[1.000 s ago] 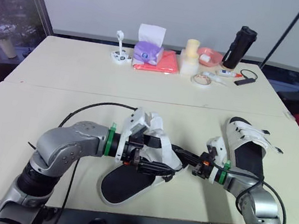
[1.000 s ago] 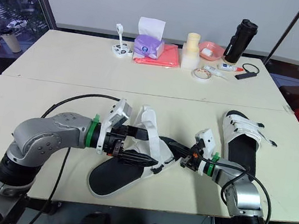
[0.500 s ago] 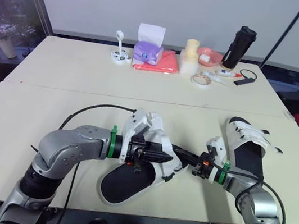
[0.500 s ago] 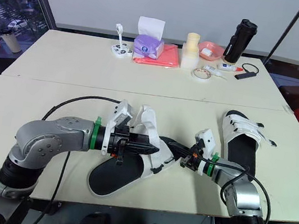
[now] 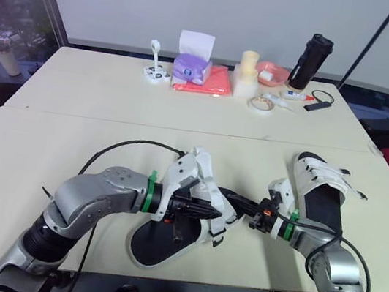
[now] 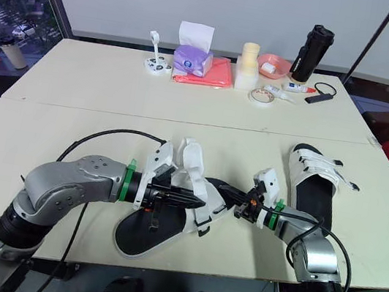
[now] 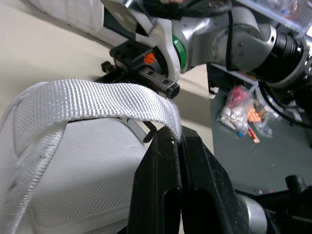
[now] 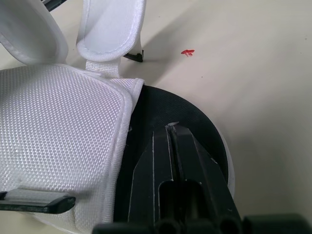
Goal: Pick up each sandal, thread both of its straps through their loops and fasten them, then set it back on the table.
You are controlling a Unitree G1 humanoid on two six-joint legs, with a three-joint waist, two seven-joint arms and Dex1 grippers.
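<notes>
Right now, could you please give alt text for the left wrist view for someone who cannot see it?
Two black fingers pinch the end of a white woven strap that arches over the white mesh upper of the sandal. Behind, the right arm's wrist sits over the table.

Cream table (image 5: 99, 94) all round, plain, with one tiny red speck (image 8: 187, 51) on it. Now the near sandal (image 5: 152, 247): black sole, white upper in a fine mesh weave, and its strap (image 7: 97, 97) is white with a ribbed webbing pattern. Left gripper (image 7: 178, 141), glossy black fingers; right gripper (image 8: 171, 129), black as well. Over to the second sandal (image 5: 322, 203), same scheme, black footbed under white straps. Along the back: a purple tissue box (image 5: 192, 68) with a white tissue (image 5: 197, 43), a red-orange cloth (image 5: 215, 83), pale yellow cups (image 5: 247, 73), possibly a stack of them, a pink bowl (image 5: 272, 73), a whitish tape roll (image 5: 262, 105) and a black bottle (image 5: 313, 61).
</notes>
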